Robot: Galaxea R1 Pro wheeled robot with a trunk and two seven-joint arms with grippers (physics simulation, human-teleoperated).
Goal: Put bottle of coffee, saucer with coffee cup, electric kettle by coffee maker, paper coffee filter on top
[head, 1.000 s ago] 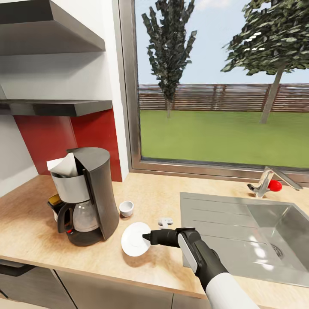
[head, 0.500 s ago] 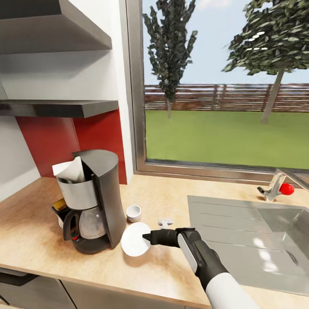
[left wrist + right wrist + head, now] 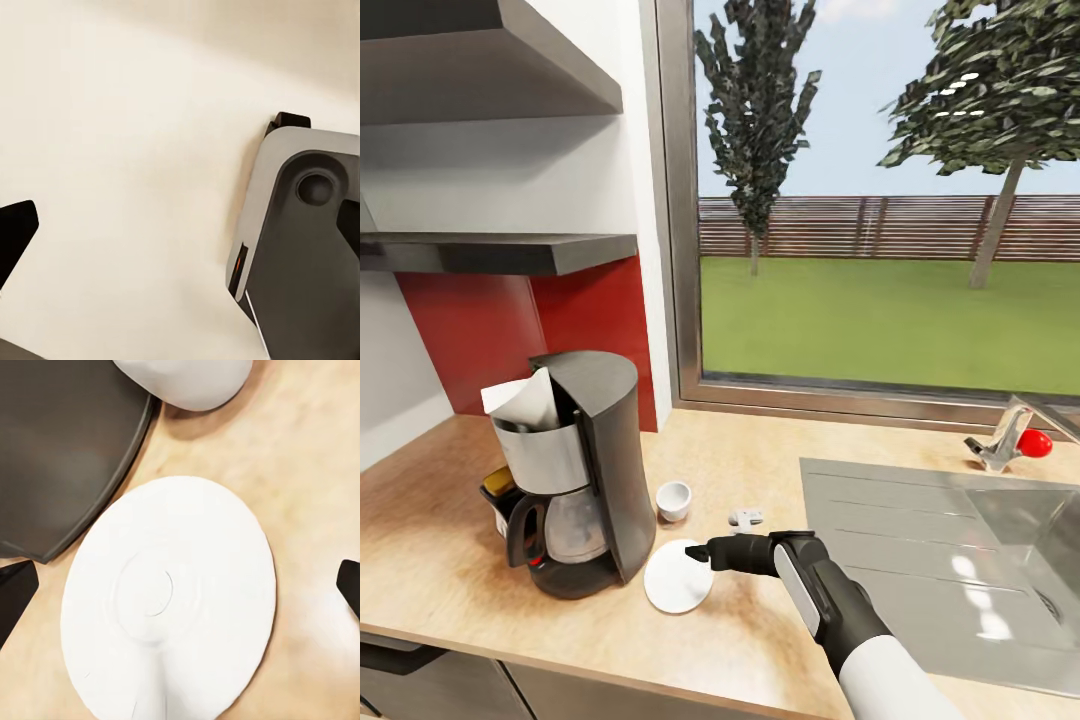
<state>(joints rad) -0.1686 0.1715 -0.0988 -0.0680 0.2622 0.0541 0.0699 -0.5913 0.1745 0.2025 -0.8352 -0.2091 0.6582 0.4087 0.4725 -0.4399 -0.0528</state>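
The black-and-white coffee maker point(image 3: 580, 470) stands on the tan kitchen countertop point(image 3: 440, 560) with the paper coffee filter point(image 3: 520, 402) on top of it. The bottle of coffee point(image 3: 500, 487) peeks out behind the machine, mostly hidden. The white saucer point(image 3: 678, 577) point(image 3: 172, 600) lies flat beside the machine's base, and the coffee cup point(image 3: 673, 500) point(image 3: 187, 379) sits on the counter just behind it. My right gripper point(image 3: 700, 552) point(image 3: 180, 592) hovers open over the saucer's edge, holding nothing. My left gripper point(image 3: 180, 232) hangs open above the floor. The kitchen shelf point(image 3: 510, 250) is on the wall above. The electric kettle is out of view.
A steel sink point(image 3: 960, 560) with a red-knobbed faucet point(image 3: 1020, 440) takes up the counter's right side. A small white part of my right gripper shows between the cup and the sink. A large window runs behind the counter.
The view shifted slightly. The saucer, earlier at my right gripper's fingertips, now lies flat on the counter, let go.
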